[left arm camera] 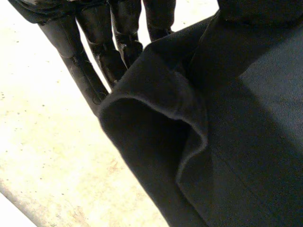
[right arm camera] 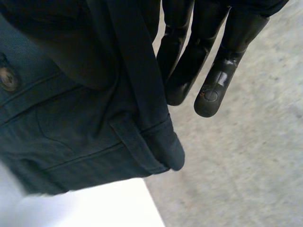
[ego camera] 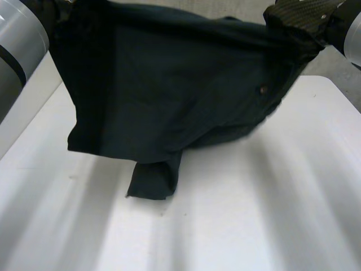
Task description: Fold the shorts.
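The dark shorts [ego camera: 169, 96] hang spread in the air above the white table [ego camera: 254, 214], held at their two upper corners. One leg end [ego camera: 152, 180] droops onto the table. My left hand [left arm camera: 94, 38] has straight fingers behind a folded hem [left arm camera: 156, 94], with the cloth pinched against them. My right hand [ego camera: 299, 14] grips the other corner. In its wrist view the fingers [right arm camera: 208, 61] lie straight behind the waistband [right arm camera: 142, 132], near a button [right arm camera: 7, 78], and the cloth is pinched there too.
The table's far right corner [ego camera: 333, 84] borders grey floor [right arm camera: 246, 165]. My left arm [ego camera: 17, 45] stands at the table's left side. Bare tabletop lies in front of and beside the hanging leg.
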